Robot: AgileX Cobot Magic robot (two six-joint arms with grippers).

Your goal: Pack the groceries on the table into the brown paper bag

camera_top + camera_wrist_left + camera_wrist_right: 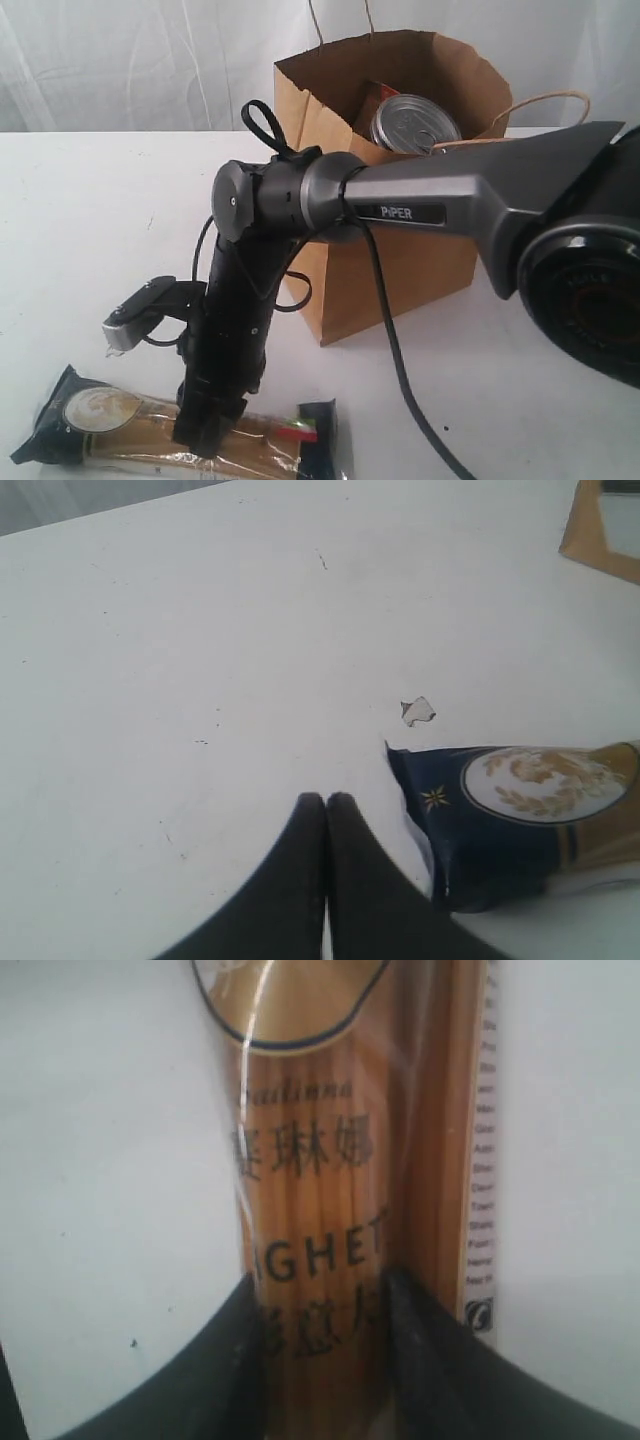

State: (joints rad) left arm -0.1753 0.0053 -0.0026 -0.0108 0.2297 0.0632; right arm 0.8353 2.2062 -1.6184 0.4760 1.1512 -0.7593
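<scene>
The spaghetti packet lies flat on the bench, in front of the brown paper bag. It is pinched mid-length by the right pincer, likely so that it can be lifted level. The left pincer is closed and empty, held well above the bench.

Right arm up close: grey angular link, white PiPER lettering, a round dark joint cap, glossy black round housing, black cables looping loose (one thick, one thin), a silver-faced wrist camera on a black bracket. Left gripper: matte black, tapered fingers.
</scene>
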